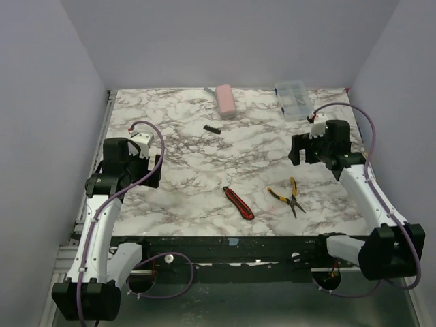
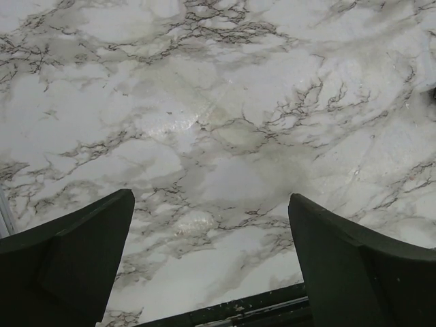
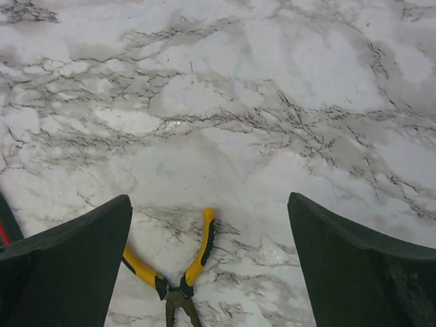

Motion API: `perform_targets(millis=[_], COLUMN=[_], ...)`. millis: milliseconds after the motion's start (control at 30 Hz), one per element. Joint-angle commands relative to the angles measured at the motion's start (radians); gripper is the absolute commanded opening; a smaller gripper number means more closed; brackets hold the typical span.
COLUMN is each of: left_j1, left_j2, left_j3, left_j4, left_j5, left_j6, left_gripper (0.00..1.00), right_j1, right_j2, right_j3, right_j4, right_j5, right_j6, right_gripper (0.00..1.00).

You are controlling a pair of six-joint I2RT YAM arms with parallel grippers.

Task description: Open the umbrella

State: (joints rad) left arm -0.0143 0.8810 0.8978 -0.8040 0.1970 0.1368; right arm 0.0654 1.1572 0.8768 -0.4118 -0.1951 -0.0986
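The umbrella (image 1: 225, 101) lies folded, a short pale pink bundle at the back middle of the marble table (image 1: 204, 163). It shows in neither wrist view. My left gripper (image 1: 154, 170) is open and empty over the left side of the table, far from the umbrella. In the left wrist view (image 2: 211, 197) only bare marble lies between its fingers. My right gripper (image 1: 298, 150) is open and empty over the right side. In the right wrist view (image 3: 209, 197) it hangs above the marble with nothing between its fingers.
A clear plastic box (image 1: 293, 99) stands at the back right. A small black part (image 1: 212, 127) lies near the middle. A red and black knife (image 1: 238, 202) and yellow-handled pliers (image 1: 289, 194) lie near the front; the pliers (image 3: 174, 262) show under my right gripper.
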Motion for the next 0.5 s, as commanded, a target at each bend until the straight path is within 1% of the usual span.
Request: perform_targets(millis=[0,100,200,267,333,467], left_j1=[0.006,0.005,0.005,0.066,0.101,0.138], left_j2=[0.008,0.034,0.045,0.055,0.061,0.069], left_j3=[0.058,0.093,0.112,0.124,0.135,0.151], left_j4=[0.008,0.007,0.023,0.025,0.029,0.035], left_j5=[0.059,0.052,0.044,0.07,0.097,0.116], left_j6=[-0.027,-0.064,-0.104,-0.13,-0.162,-0.181], left_gripper=[0.99,0.99,0.98,0.99,0.99,0.98], right_j1=[0.004,0.04,0.097,0.148,0.196,0.288], right_j2=[0.113,0.215,0.32,0.391,0.47,0.668], right_j3=[0.113,0.202,0.3,0.369,0.453,0.645], right_j4=[0.053,0.076,0.124,0.154,0.174,0.169], right_j5=[-0.057,-0.043,0.003,0.04,0.074,0.101], right_j6=[0.055,0.065,0.092,0.096,0.132,0.175], right_gripper=[1.0,1.0,1.0,1.0,1.0,1.0])
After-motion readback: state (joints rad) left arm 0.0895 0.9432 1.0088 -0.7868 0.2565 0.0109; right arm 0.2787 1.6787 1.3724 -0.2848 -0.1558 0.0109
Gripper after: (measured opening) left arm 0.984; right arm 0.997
